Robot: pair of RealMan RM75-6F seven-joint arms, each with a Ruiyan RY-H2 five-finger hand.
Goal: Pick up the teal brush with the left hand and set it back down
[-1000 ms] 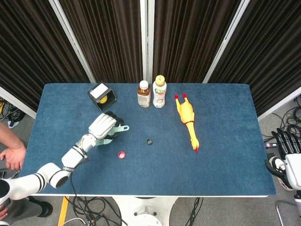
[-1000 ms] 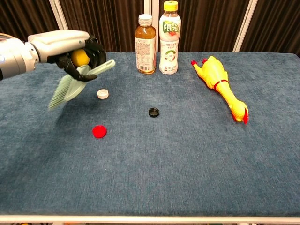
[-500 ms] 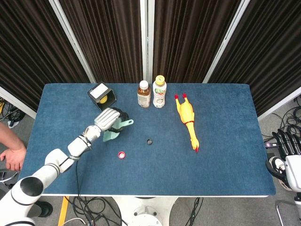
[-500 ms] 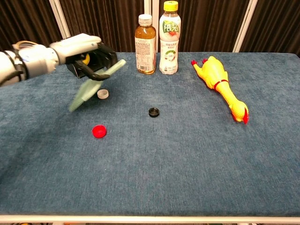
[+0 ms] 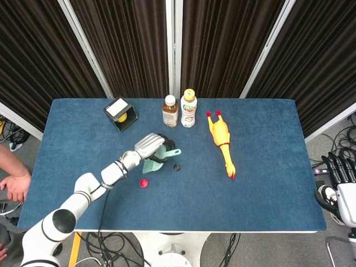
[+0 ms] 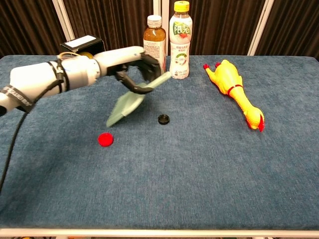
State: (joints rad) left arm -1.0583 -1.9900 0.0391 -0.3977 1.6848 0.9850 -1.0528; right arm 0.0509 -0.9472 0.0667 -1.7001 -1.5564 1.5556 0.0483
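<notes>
Above the middle of the blue cloth table (image 6: 209,169), our white left hand (image 6: 130,67) has its fingers wrapped around the handle of the teal plastic brush (image 6: 130,101), and the wide end reaches down toward seven o'clock, touching the cloth, and we have not let go of it yet. The small black ring cap (image 6: 163,119) sits near at four o'clock from the brush, and the red round cap (image 6: 104,139) at seven, so we should pick a bare spot. Our right hand (image 5: 340,169) waits by the table's three o'clock edge with fingers straight ahead, holding nothing.
</notes>
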